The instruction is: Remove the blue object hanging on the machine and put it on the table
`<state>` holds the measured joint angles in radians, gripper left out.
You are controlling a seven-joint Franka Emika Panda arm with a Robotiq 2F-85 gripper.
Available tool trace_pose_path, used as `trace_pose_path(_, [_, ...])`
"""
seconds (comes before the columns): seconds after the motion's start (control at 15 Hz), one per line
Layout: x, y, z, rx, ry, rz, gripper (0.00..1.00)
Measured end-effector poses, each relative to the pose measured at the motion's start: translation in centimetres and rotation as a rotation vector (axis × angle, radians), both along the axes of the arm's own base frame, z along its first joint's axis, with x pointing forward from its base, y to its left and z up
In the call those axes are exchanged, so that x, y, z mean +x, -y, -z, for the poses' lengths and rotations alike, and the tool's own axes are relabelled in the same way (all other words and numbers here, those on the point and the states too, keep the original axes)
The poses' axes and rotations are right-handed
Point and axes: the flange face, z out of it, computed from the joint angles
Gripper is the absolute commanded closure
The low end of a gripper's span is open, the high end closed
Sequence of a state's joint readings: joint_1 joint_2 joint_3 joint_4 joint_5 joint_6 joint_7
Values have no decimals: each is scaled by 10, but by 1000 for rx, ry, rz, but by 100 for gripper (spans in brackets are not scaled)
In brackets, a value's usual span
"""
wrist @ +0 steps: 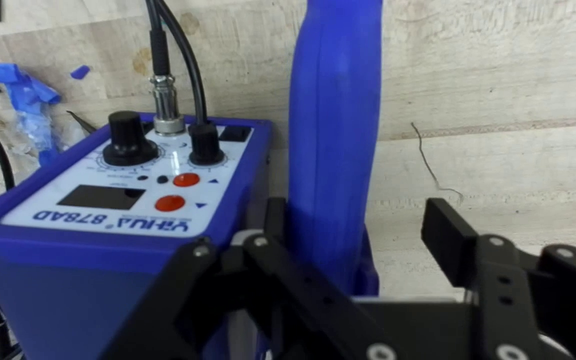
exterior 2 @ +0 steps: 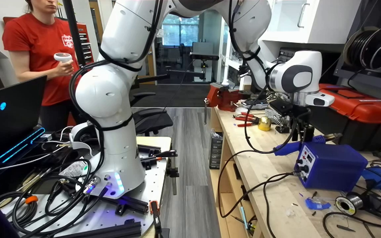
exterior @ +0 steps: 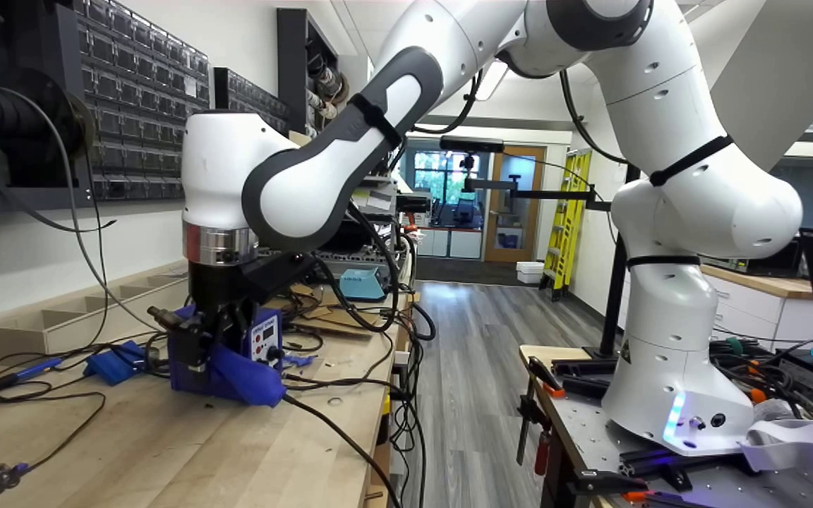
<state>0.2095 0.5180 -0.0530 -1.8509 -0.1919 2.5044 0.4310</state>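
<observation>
1. Looked to me like you were lining up the grab: your gripper (wrist: 359, 222) was spread wide with nothing pinched, and the blue hot-air gun (wrist: 335, 125) sat in the gap.

2. That gap was lopsided, though. The finger (wrist: 274, 220) next to the YIHUA 878AD station (wrist: 93, 295) was right up on the handle (couldn't tell if it touched), while the far finger (wrist: 450, 245) stood well apart. A tiny nudge stationward would've centred you, but the casing crowded that side.

3. The squeeze needed to be slow and even, since that rounded handle seemed likely to roll or get shoved sideways.

4. How the gun hung was hidden, so my guess was a gentle straight lift until it freed, before any swing over the wooden workbench (exterior: 237, 458). The black cord (exterior: 339, 428) trailed over the bench edge and could've tugged.

5. As for where it lay: alongside the station, between your fingers, metal nozzle (exterior 2: 332, 136) poking out one side of the gripper, cord end out the other and a bit lower.
</observation>
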Motion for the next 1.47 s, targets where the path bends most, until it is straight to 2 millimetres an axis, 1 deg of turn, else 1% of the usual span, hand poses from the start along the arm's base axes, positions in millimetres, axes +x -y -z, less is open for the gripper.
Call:
trace_pose_path(0.07, [-1,3,-2,-1,2,3,66])
trace_pose_path(0.2, [-2,8,-5,-4,5,11,78])
trace_pose_path(0.27, [-2,11,-7,-4,6,15,86])
trace_pose_path(0.33, [-2,13,-7,-5,9,19,88])
trace_pose_path(0.73, [-4,15,-9,3,26,21,88])
trace_pose_path(1.0, [-10,16,-11,8,54,9,88])
trace_pose_path(1.27, [-16,14,-28,-8,80,-21,88])
trace_pose_path(1.33, [-17,12,-36,-12,94,-31,88])
trace_pose_path(1.47, [-19,3,-52,-14,119,-56,88])
